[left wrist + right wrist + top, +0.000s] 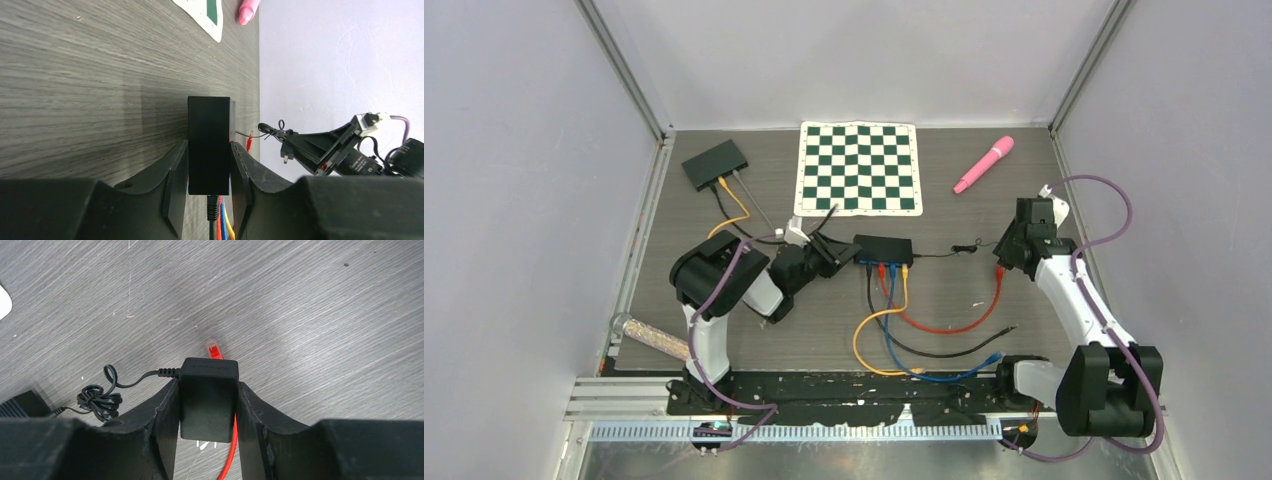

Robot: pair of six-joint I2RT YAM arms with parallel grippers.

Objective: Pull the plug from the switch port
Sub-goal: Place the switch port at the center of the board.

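Now I pin the switch [884, 246] mid-table, left gripper [209, 146] clamped across it, so the right gripper [207, 385], squeezing the black adapter [208, 402], can tug its cord [165, 372], apparently plugged into the switch

On my left wrist feed, the left gripper [208, 150] has both fingers pressed against the sides of the black switch [208, 125]. Black, red, blue and yellow cables [220, 224] leave its near end. Beyond it, the right gripper [296, 144] grips an adapter [288, 146].

The left arm [707, 345] and right arm [1069, 295] are white, black-jointed, with purple cables [1114, 200].
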